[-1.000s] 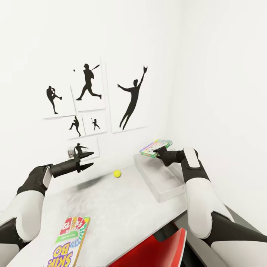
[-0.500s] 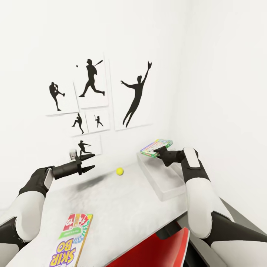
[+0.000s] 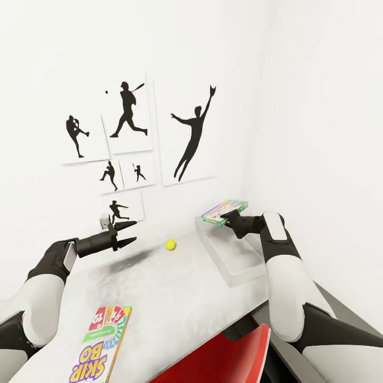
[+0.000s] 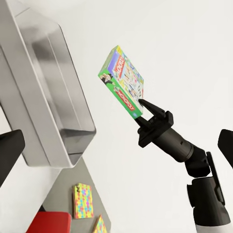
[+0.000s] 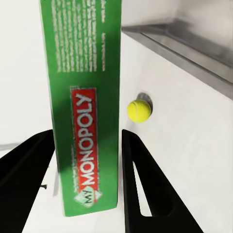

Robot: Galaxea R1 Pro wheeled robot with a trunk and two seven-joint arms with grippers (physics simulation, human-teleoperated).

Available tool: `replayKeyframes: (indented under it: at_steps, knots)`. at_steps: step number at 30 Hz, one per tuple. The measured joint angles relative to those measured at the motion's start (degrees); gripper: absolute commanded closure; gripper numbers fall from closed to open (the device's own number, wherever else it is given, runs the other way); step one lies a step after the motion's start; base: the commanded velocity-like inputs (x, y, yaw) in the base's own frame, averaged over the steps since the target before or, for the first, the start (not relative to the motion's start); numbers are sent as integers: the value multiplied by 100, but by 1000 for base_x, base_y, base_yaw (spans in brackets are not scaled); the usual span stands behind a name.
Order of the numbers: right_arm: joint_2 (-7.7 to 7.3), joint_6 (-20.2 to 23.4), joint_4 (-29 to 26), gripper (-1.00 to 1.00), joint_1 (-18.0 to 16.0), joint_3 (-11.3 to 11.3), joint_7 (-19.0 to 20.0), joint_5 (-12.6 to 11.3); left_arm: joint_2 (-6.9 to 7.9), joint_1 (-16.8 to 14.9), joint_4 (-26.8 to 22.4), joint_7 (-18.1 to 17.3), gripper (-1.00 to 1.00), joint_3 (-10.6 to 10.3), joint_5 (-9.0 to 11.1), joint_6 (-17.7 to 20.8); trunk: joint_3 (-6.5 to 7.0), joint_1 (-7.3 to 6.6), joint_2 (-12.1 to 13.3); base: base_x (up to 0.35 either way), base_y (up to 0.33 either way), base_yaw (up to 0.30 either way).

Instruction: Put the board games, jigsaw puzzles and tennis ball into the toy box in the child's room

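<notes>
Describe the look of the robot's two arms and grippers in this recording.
Both arms have glossy white rounded shells with black joints and black wrist sections. The left gripper and right gripper are matte black, each with two tapering, pointed fingers. No cables or markings are visible.

On the pale tabletop (image 3: 175, 298) sit the grey toy box (image 3: 230, 260), the tennis ball (image 3: 170, 244) and a Skip-Bo game box (image 3: 102, 343).
</notes>
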Motion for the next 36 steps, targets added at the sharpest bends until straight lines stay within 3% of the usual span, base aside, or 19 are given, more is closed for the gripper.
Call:
replayKeyframes:
  at_steps: [8,15,17,21,36]
  knots:
    - [0,1,-2,100,0,-1,0,6,4,-44,6,3,-100,1,1,0,-61,0,0,0,0,0]
    - [0,1,-9,100,0,-2,0,11,16,-440,393,123,-100,-8,-7,1,-126,0,0,0,0,0]
    - [0,1,-10,100,0,-2,0,12,22,-721,700,333,-100,-7,1,7,-145,0,0,0,0,0]
    - [0,0,-10,100,0,-13,0,19,23,-903,850,592,-100,8,0,11,-183,0,0,0,0,0]
    - [0,-216,-15,100,0,-34,-4,28,12,-975,912,749,-100,35,0,13,-325,0,0,0,0,0]
